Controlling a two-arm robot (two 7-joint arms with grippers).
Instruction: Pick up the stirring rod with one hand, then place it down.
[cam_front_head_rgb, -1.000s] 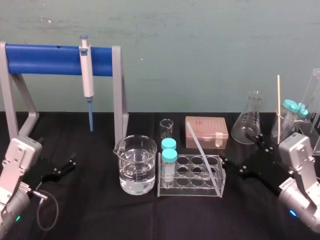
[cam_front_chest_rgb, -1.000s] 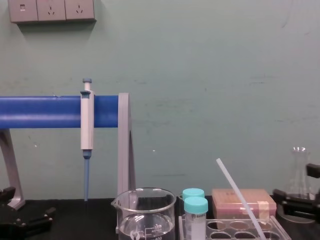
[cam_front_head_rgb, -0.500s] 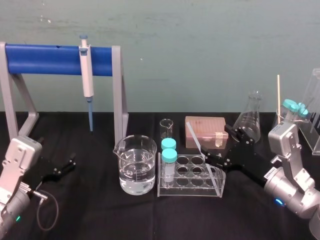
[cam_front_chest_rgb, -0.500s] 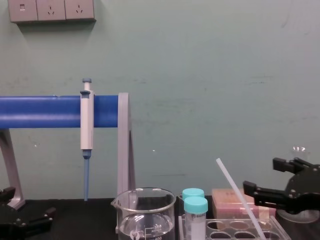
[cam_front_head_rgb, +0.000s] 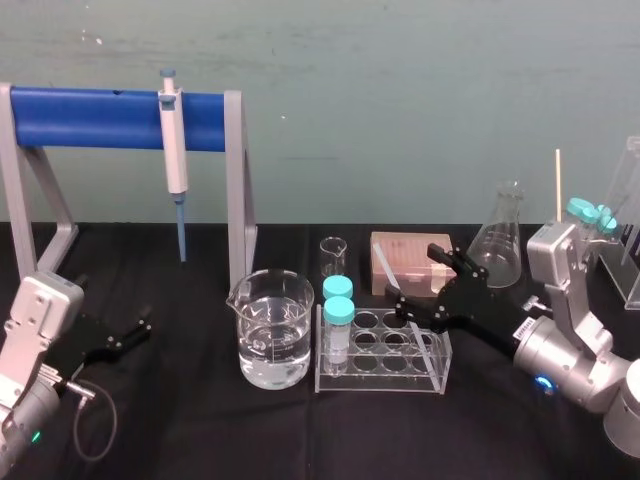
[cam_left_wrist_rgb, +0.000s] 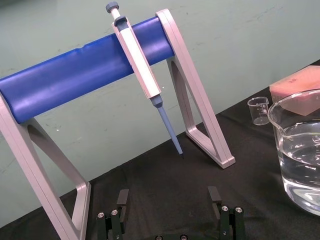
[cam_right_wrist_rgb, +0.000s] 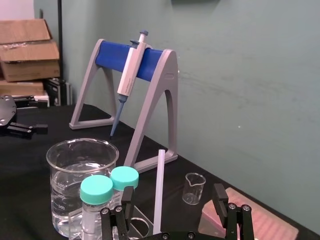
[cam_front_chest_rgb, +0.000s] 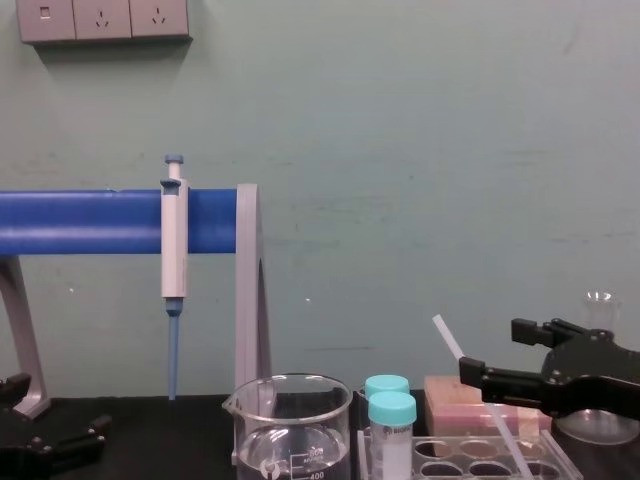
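The right hand (cam_front_head_rgb: 418, 278) has swung in from the table's right edge, and its open fingers now flank the stirring rod (cam_front_head_rgb: 384, 260), which leans in the tube rack (cam_front_head_rgb: 380, 378) mid-table. The grasp looks imminent. The left hand (cam_front_head_rgb: 118, 338) sits open near the left edge.

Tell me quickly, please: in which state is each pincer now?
Left pincer: open, holding nothing.
Right pincer: open, lined up on the stirring rod, not gripping it.
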